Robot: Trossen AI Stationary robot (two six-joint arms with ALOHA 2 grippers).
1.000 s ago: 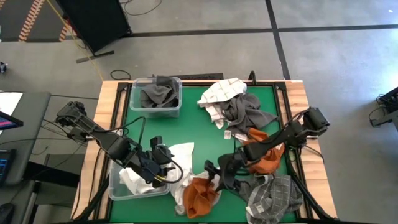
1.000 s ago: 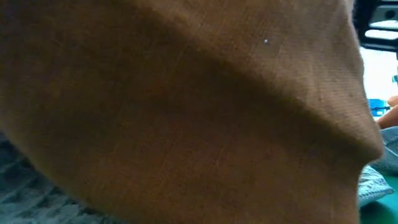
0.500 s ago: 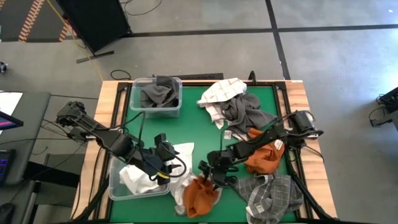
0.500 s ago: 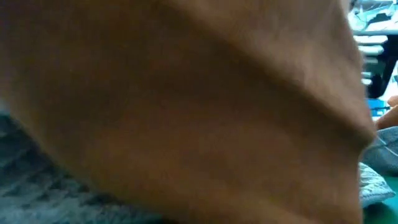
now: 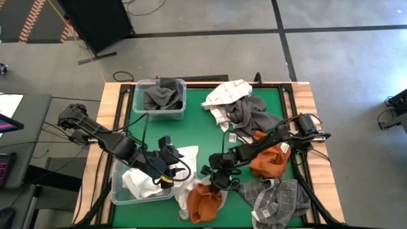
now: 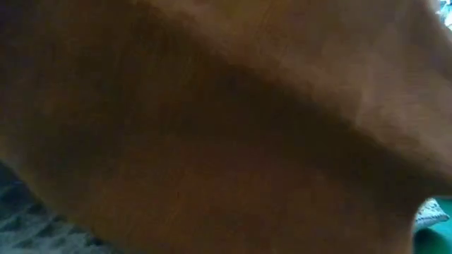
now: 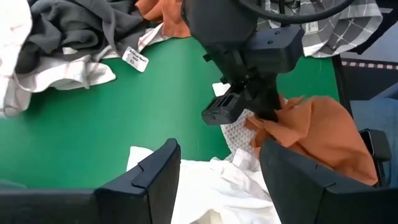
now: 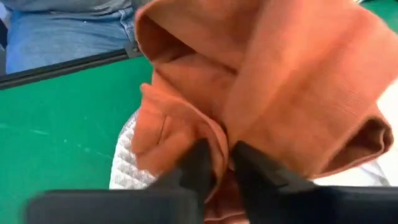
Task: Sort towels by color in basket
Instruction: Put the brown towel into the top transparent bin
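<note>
- The bench (image 5: 203, 121) carries 2 clear bins: a far one holding dark grey towels (image 5: 162, 97), a near-left bin (image 5: 121, 191) with a white towel (image 5: 143, 181).
- The rust-orange towel (image 5: 205, 198) lies crumpled at the near edge, directly under the right pincer (image 5: 215, 180), no long axis to speak of.
- The right pincer's fingers (image 8: 199, 165) are pressed on a fold of that orange cloth.
- The left pincer (image 7: 214, 168) is spread, empty, just beside it over the white towel, so the right arm is nearer.

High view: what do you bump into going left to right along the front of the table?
Clear plastic bin holding white towels → left gripper → crumpled rust orange towel, pinched by the right gripper → grey-and-white checked towel.
</note>
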